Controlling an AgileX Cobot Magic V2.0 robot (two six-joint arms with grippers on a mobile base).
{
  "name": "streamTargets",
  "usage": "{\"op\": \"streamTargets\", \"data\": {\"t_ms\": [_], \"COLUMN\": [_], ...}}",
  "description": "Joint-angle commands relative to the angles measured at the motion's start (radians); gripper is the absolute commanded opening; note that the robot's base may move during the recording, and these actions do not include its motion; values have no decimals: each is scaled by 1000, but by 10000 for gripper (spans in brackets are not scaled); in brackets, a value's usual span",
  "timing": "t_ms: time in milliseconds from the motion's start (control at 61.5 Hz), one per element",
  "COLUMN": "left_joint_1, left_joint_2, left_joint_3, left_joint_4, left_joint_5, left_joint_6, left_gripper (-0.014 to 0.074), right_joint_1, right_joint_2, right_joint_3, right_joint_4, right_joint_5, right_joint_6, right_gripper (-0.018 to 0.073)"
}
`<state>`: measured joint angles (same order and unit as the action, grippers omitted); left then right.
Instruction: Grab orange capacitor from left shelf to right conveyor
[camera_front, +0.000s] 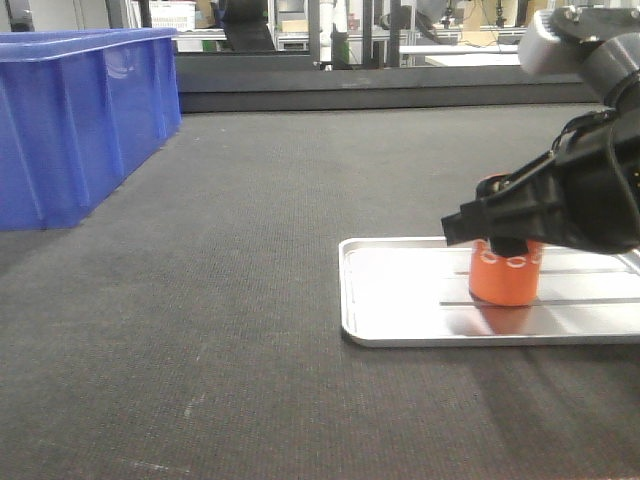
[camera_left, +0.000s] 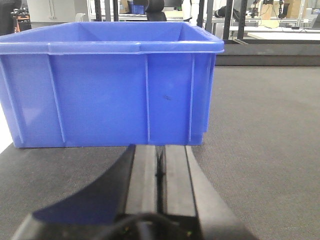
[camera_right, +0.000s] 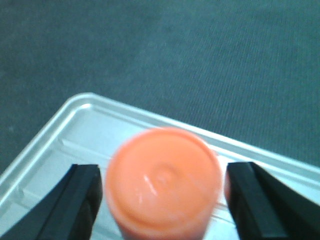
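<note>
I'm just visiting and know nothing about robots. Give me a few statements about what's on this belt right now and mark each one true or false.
1. The orange capacitor stands upright in the silver tray. True.
2. The right gripper is clamped tight on it. False: its fingers sit on either side with gaps showing.
3. The blue bin rests on the dark conveyor. True.
4. The left gripper is holding a second capacitor. False: its fingers are shut with nothing between them.
5. The capacitor lies inside the bin. False: it is in the tray.

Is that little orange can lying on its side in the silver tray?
No, the orange capacitor stands upright on the silver tray, its round top facing the right wrist camera between the open right gripper fingers.
</note>
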<state>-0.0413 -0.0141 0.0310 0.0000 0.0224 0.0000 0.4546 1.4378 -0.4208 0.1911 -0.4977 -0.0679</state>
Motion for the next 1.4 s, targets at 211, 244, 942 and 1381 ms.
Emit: {"op": "streamTargets", "data": {"t_ms": [211,244,942,1381], "left_joint_1": [-4,-4,-4,-4], "left_joint_2": [-12,-12,-12,-12], "left_joint_3": [-6,-6,-6,-6], "left_joint_4": [-6,-6,-6,-6], "left_joint_5": [-77,-77,-77,-77], "left_joint_6": [0,0,0,0], "left_gripper": [-105,-105,-105,-105], "right_joint_1": [-7,-7,-7,-7], "right_joint_2": [-25,-26,-424,-624], "right_joint_3": [-28,-28,-32,-32], "right_joint_4": [-3,-3,-4,-4], "right_joint_5": [-113,-124,130,288], "right_joint_6": [1,1,1,1], "right_gripper": [631,631,372,70]}}
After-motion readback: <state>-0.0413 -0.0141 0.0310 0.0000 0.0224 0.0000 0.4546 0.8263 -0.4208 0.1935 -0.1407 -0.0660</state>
